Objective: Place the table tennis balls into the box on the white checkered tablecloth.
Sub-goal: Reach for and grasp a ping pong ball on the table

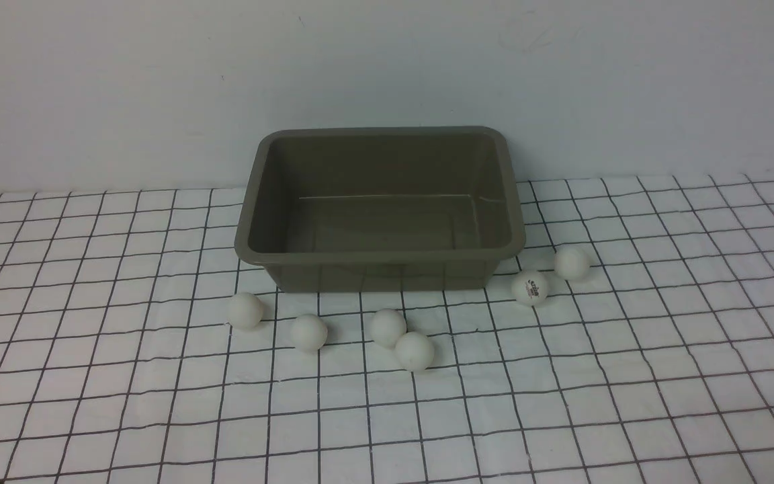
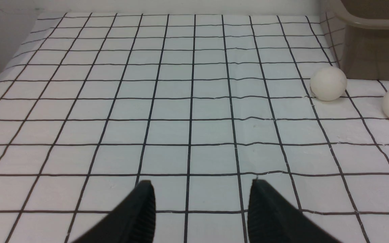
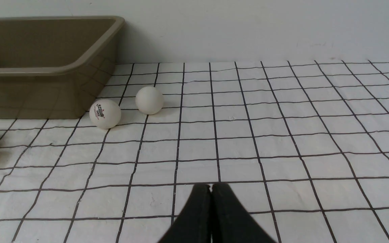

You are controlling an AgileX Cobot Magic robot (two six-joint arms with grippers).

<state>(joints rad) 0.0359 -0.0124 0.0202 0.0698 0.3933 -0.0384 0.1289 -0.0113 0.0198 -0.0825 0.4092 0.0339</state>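
A: What is the biggest thing here?

B: One cloth (image 1: 629, 376). It lies under both grippers and everything else. On it stands one box (image 1: 380, 257), open side up and empty, I think so that balls can drop in from above.

A: And the grippers?

B: Two. The left gripper (image 2: 202, 184) has its fingers clearly apart and holds nothing. I judge it is ready to take a ball. The right gripper (image 3: 211, 185) has its fingers pressed together with nothing between them, so probably it is not the one to pick first.

A: Where are the balls (image 1: 308, 332)?

B: Six, all on the cloth outside the box, none inside yet. Two lie ahead of the left fingers, well apart from them, toward the box corner. The logo ball (image 3: 105, 113) and one plain ball lie ahead of the right fingers, near the box wall.
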